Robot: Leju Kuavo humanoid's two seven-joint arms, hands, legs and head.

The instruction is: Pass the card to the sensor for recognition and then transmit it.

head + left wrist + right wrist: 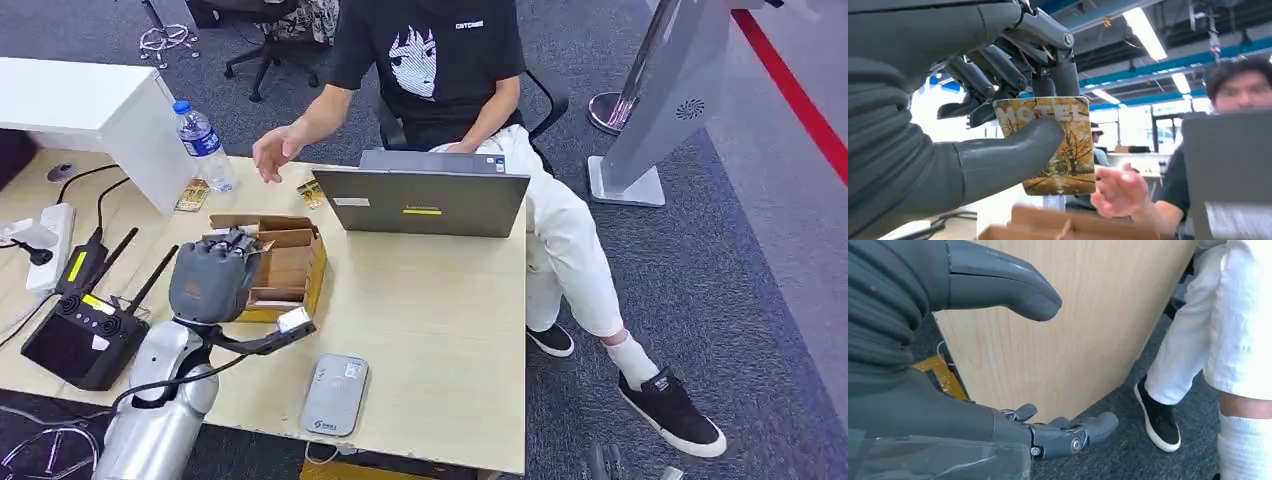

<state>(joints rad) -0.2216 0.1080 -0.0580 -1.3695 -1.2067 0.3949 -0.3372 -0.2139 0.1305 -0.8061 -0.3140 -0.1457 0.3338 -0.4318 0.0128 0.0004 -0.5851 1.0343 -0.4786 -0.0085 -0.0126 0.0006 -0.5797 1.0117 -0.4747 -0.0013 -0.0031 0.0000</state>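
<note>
Item: your left hand [212, 277] pinches the autumn-tree printed hotel card [1053, 145] upright, thumb across its face, raised above the brown cardboard box [285, 268]. The flat grey card-reader sensor [335, 394] lies nearer you, toward the wooden table's [440, 320] front edge. Your right hand [998, 365] hangs spread, holding nothing, beside the table.

High head view; close wrist views sharing table [440, 300].
</note>
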